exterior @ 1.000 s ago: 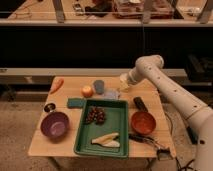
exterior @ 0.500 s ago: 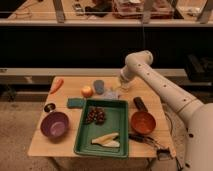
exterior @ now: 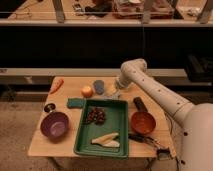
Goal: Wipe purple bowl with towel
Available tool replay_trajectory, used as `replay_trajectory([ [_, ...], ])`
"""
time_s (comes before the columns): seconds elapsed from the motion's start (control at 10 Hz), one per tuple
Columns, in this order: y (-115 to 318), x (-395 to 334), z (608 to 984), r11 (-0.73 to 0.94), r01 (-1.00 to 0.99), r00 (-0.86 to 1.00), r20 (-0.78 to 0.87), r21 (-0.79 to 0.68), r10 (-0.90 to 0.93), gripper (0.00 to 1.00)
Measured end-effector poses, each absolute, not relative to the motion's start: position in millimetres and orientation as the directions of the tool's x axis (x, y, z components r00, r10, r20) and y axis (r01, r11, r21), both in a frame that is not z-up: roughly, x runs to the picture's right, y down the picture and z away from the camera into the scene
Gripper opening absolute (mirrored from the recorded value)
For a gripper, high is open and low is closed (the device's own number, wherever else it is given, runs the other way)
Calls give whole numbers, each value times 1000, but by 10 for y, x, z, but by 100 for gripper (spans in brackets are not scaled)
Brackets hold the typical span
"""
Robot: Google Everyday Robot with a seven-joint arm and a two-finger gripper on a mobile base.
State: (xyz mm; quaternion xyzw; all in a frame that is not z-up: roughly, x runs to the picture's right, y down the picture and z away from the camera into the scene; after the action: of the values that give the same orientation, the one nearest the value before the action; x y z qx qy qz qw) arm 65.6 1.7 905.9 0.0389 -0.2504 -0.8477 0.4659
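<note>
The purple bowl (exterior: 54,125) sits at the front left of the wooden table (exterior: 60,145). A small pale grey-blue towel (exterior: 99,86) lies bunched near the table's back edge, beside an orange fruit (exterior: 87,91). My gripper (exterior: 114,92) hangs low over the table just right of the towel, at the green tray's back right corner. It looks open, with nothing in it. The white arm reaches in from the right.
A green tray (exterior: 82,145) in the middle holds dark grapes (exterior: 96,116) and pale banana pieces (exterior: 106,140). An orange-brown bowl (exterior: 143,122) stands to its right, behind it a dark object (exterior: 138,104). A dark green pad (exterior: 76,103), a carrot (exterior: 56,85) and a small dark disc (exterior: 49,107) lie on the left.
The arm has swung left and down, bringing my gripper from the table's back right towards the towel. Nothing on the table has moved.
</note>
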Motion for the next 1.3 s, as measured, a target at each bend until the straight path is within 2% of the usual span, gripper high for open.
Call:
replay_trajectory([
  [0.5, 235, 402, 9305, -410, 773, -555, 203, 484, -807, 80],
  [1.3, 110, 620, 9460, -263, 839, -414, 245, 477, -876, 80],
])
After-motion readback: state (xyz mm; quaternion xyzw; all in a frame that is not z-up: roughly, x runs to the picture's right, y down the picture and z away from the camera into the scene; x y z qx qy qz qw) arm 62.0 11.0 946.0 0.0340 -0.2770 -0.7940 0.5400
